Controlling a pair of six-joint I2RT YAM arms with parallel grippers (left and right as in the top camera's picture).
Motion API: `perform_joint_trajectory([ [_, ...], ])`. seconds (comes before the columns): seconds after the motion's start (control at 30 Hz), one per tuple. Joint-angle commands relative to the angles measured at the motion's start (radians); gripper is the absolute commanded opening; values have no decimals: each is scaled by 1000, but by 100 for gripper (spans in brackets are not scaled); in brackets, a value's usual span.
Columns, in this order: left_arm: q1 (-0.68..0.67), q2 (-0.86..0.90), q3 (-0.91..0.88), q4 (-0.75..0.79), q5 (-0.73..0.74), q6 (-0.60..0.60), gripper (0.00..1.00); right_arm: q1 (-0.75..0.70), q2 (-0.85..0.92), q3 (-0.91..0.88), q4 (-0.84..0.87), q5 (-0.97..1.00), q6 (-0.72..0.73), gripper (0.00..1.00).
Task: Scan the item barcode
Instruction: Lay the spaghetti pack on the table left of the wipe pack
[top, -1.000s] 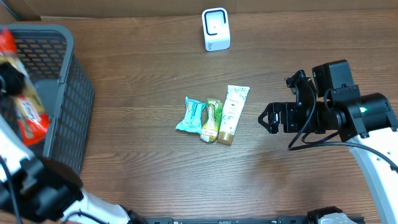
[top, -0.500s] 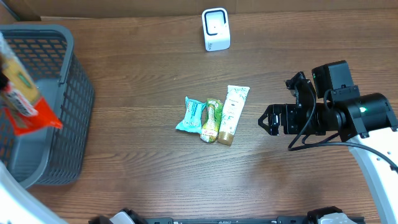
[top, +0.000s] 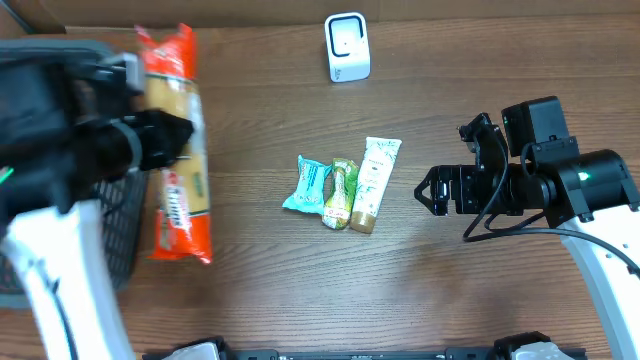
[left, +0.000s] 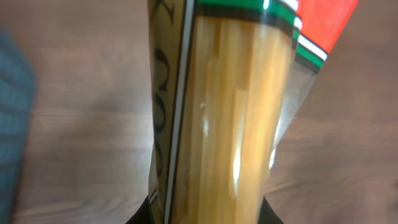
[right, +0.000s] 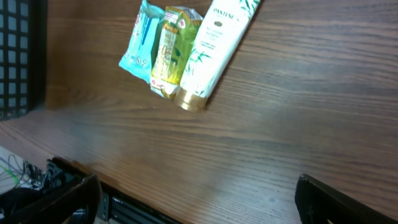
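Observation:
A long packet of spaghetti (top: 181, 195), orange-red with a clear window, hangs over the table just right of the basket, and my left gripper (top: 163, 138) is shut on its upper part. In the left wrist view the packet (left: 239, 106) fills the middle and runs down between the dark jaws of the left gripper (left: 205, 219). No barcode shows on it. The white scanner (top: 347, 47) stands at the back centre. My right gripper (top: 432, 192) hovers open and empty at the right, its fingers (right: 71, 200) wide apart over bare wood.
A dark mesh basket (top: 122, 240) stands at the left edge, partly under my left arm. In the middle lie a teal packet (top: 307, 184), a green-yellow packet (top: 341, 192) and a white tube (top: 374, 180), side by side.
My left arm has carried the spaghetti packet up out of the basket and to the right, over the table. The right arm has stayed still.

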Motion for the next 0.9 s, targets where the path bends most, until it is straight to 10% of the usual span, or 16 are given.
perform_joint_trajectory([
  [0.0,-87,-11,-210,148,-59,-84,4,3,0,19,6,-8,-6,100],
  [0.53,-360,290,-676,797,-281,-235,4,3,0,19,8,0,-7,100],
  [0.73,-406,326,-662,773,-278,-259,64,3,0,19,10,2,-6,100],
  [0.87,-402,272,-561,646,-279,-259,71,3,0,19,23,2,-6,100],
])
